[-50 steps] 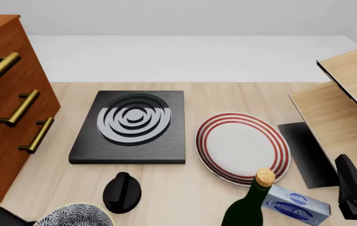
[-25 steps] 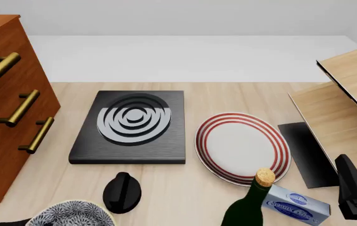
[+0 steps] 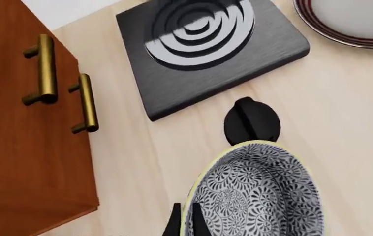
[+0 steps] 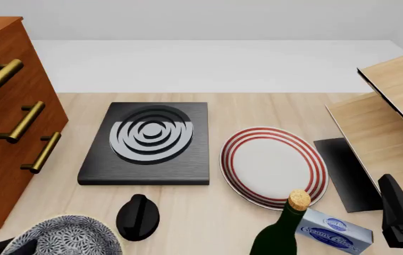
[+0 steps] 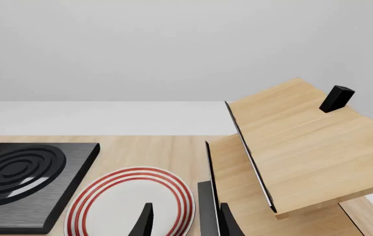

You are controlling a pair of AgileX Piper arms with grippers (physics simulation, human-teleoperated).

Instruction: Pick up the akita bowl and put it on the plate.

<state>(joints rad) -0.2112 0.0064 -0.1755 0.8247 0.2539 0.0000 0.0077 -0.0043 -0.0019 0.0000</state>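
One akita bowl (image 4: 63,237), one plate (image 4: 273,165), one black burner (image 4: 148,142), one black knob (image 4: 137,217), one corked bottle (image 4: 281,228), one blue-labelled box (image 4: 333,229), three brass drawer handles (image 4: 21,121).

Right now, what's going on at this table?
The left gripper has hold of the rim of the akita bowl, a patterned black-and-white dish at the near left edge of the table, beside a black knob. The red-ringed plate meant to receive it sits bare to the right, next to a black burner. The right gripper is open and holds nothing.
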